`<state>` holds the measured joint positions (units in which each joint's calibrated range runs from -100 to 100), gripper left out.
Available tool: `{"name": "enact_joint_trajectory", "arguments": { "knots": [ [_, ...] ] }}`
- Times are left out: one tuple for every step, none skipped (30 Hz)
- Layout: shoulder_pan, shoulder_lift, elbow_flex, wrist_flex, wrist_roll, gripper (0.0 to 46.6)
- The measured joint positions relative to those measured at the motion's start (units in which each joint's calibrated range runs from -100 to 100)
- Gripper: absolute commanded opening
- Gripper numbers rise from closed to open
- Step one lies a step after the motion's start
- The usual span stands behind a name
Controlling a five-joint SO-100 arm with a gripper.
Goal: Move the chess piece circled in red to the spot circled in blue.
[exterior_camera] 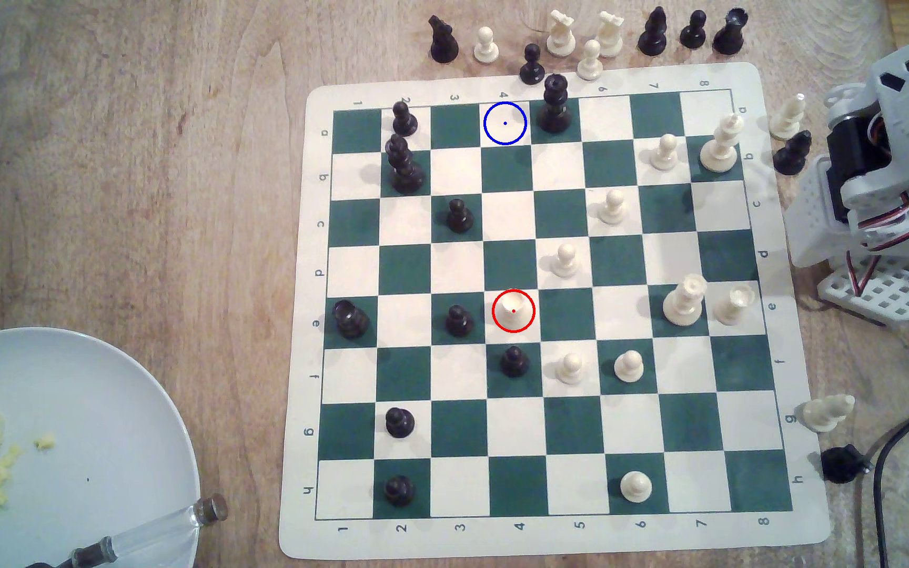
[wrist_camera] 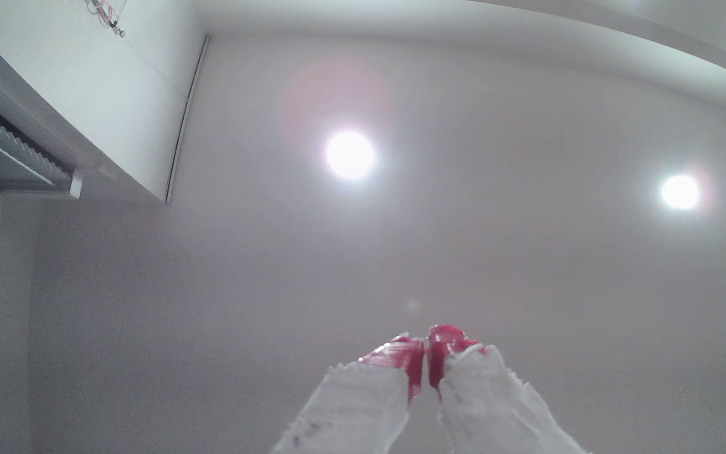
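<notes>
Chess piece (exterior_camera: 513, 312): the short cream rook stands upright inside the red ring, a little below the middle of the exterior view, on a cream square of the green-and-cream chessboard (exterior_camera: 545, 538). Just to its left in that view stands a black pawn (exterior_camera: 459, 320) on the neighbouring green square, and another black pawn (exterior_camera: 513, 361) stands on the green square directly below it. Nothing touches the rook.

Up near the top of the frame, in the same file of squares, lies the spot (exterior_camera: 505, 123), a cream square ringed in blue with a blue dot at its centre. It is bare. A tall black piece (exterior_camera: 555, 105) stands on the green square just to its right in the exterior view.

At the right edge of the exterior view the white robot arm (exterior_camera: 889, 164) sits folded on the tabletop (exterior_camera: 141, 164), off the board and well apart from the rook. A pale plate (exterior_camera: 113, 415) with yellow crumbs fills the lower left corner.

In the wrist view the end effector (wrist_camera: 426, 345) points up at a ceiling with bright lamps; its red-tipped fingers (wrist_camera: 409, 358) are pressed together with nothing between them.
</notes>
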<state>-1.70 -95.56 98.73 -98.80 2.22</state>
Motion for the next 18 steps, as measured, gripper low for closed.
{"name": "enact_joint_trajectory", "arguments": {
  "knots": [
    [0.0, 0.0, 0.0, 0.0, 0.0, 0.2],
    [0.0, 0.0, 0.0, 0.1, 0.0, 0.2],
    [0.0, 0.0, 0.0, 0.6, 0.1, 0.2],
    [0.0, 0.0, 0.0, 2.3, 0.1, 0.2],
    [0.0, 0.0, 0.0, 4.2, 0.1, 0.2],
    [0.0, 0.0, 0.0, 6.6, 0.1, 0.2],
    [0.0, 0.0, 0.0, 9.5, 0.1, 0.2],
    [0.0, 0.0, 0.0, 12.7, 0.1, 0.2],
    [0.0, 0.0, 0.0, 17.0, 0.1, 0.2],
    [0.0, 0.0, 0.0, 20.5, 0.1, 0.2],
    [0.0, 0.0, 0.0, 24.1, 0.0, 0.2],
    [0.0, 0.0, 0.0, 27.7, 0.0, 0.2],
    [0.2, 0.0, -0.7, 35.2, 0.0, 0.2],
    [0.6, 0.0, -0.8, 38.9, 0.0, 0.2],
    [1.3, 0.0, -0.9, 42.1, 0.0, 0.2],
    [2.0, 0.0, -1.7, 46.0, 0.0, 0.2],
    [2.6, 0.0, -3.2, 50.7, 0.0, 0.2],
    [3.7, 0.0, -6.2, 61.5, 0.0, 0.2]
  ]
}}
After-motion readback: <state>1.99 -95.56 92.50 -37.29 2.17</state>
